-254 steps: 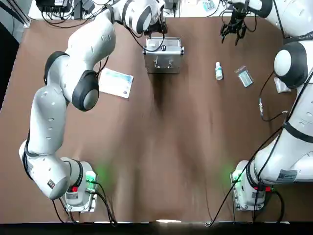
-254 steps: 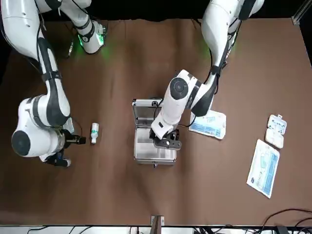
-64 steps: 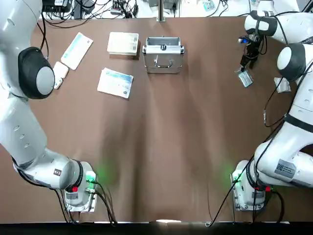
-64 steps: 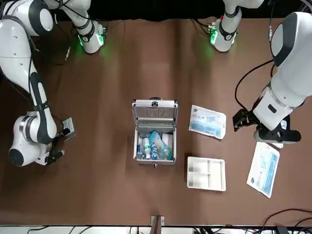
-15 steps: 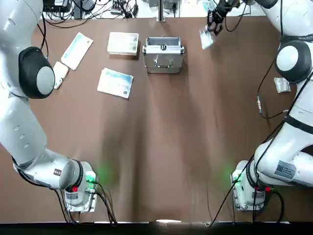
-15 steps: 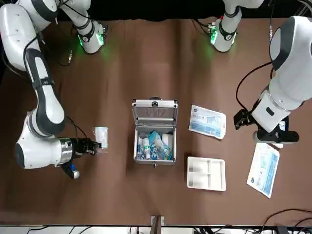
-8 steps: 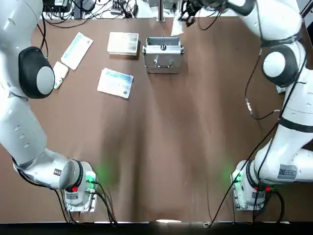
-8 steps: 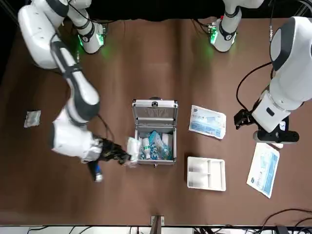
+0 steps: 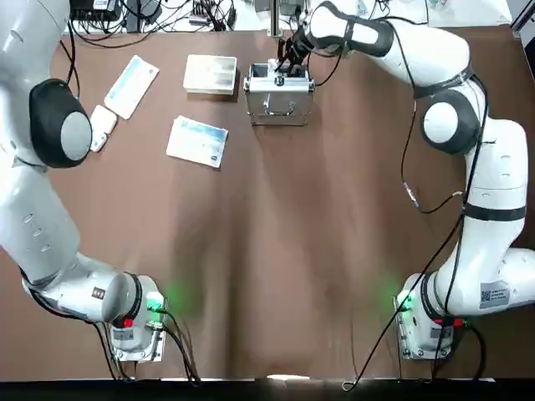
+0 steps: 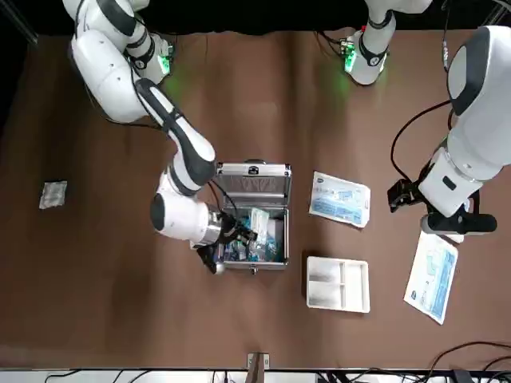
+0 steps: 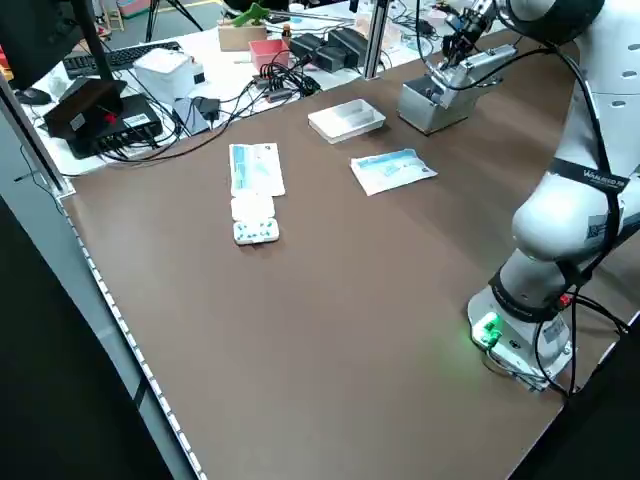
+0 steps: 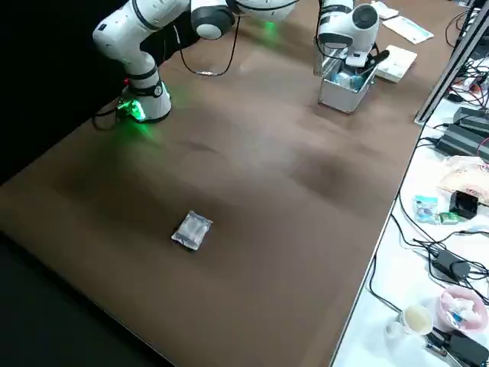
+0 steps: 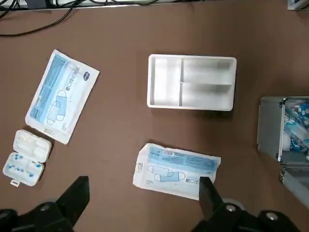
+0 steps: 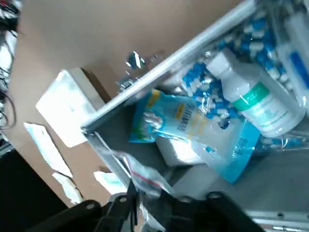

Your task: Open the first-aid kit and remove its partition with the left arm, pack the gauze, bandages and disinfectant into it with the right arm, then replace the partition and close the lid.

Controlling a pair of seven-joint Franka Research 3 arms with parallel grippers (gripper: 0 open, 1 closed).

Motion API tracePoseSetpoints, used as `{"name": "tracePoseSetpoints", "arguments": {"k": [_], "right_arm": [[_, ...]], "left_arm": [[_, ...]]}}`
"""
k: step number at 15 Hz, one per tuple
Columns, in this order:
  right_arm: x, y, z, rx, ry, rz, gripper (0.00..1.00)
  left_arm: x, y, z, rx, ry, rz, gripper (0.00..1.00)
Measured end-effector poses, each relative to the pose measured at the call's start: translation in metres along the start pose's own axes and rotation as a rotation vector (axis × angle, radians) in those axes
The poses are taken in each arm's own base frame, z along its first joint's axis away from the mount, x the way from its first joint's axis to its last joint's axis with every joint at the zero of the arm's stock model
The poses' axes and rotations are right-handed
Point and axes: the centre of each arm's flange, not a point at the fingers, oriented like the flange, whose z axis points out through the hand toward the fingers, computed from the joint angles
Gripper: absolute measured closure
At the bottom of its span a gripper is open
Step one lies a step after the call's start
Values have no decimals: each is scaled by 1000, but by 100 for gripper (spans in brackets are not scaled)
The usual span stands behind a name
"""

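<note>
right gripper hangs over the open first-aid kit, fingers pinched on a clear packet directly above the compartment. disinfectant already lies inside. left gripper, fingers apart, waits well away beyond the partition.

brown table, open silver case near far edge, right arm reaching over it, partition just beside case, printed packet nearer, left arm at left edge
</note>
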Motion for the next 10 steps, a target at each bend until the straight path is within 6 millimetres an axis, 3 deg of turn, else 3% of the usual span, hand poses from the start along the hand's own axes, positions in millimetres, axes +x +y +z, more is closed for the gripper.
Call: {"name": "tracePoseSetpoints", "arguments": {"k": [2, 10], "right_arm": [[-2, 5, 14, -18, -4, -3, 88], [10, 6, 6, -17, 29, -49, 14]], "left_arm": [[0, -4, 0, 1, -3, -6, 0], [0, -7, -1, 2, -6, -11, 0]]}}
